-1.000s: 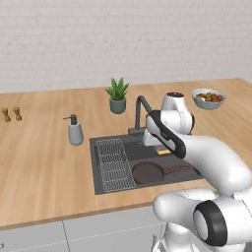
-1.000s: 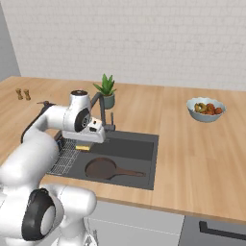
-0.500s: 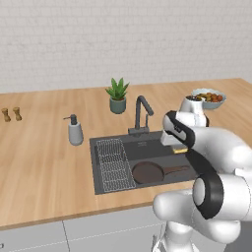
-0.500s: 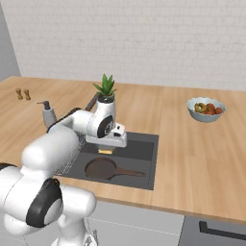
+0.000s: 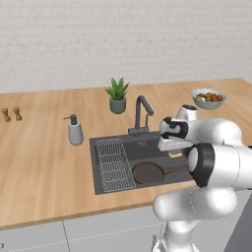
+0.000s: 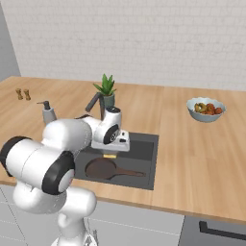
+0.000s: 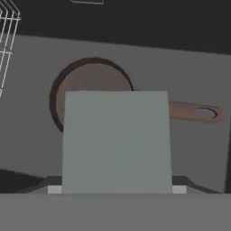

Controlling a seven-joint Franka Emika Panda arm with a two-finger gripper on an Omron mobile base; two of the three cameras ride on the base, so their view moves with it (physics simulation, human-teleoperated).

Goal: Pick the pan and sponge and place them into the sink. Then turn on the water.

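Observation:
The sponge (image 7: 116, 140) has a grey-green top, and its yellow underside (image 5: 174, 154) (image 6: 110, 155) peeks out below the hand. My gripper (image 5: 172, 149) (image 6: 112, 150) is shut on the sponge and holds it just above the sink (image 5: 150, 143) (image 6: 144, 150), pointing down. The fingertips are visible on either side of the sponge's base in the hand view. Directly beneath it, the dark brown pan (image 5: 147, 172) (image 6: 101, 168) (image 7: 90, 76) lies flat on the sink floor, its handle (image 7: 194, 111) pointing right. The dark faucet (image 5: 141, 113) (image 6: 96, 102) stands at the sink's back rim, with no water running.
A wire rack (image 5: 114, 162) fills the sink's left part. A soap dispenser (image 5: 75, 132) (image 6: 48, 113) stands left of the sink, a potted plant (image 5: 117, 96) (image 6: 106, 89) behind it, a fruit bowl (image 5: 208, 98) (image 6: 205, 109) at the right, and shakers (image 5: 11, 114) far left.
The arm has swung and the hand carried the sponge rightward from near the faucet, lowering it over the pan. The pan has not moved.

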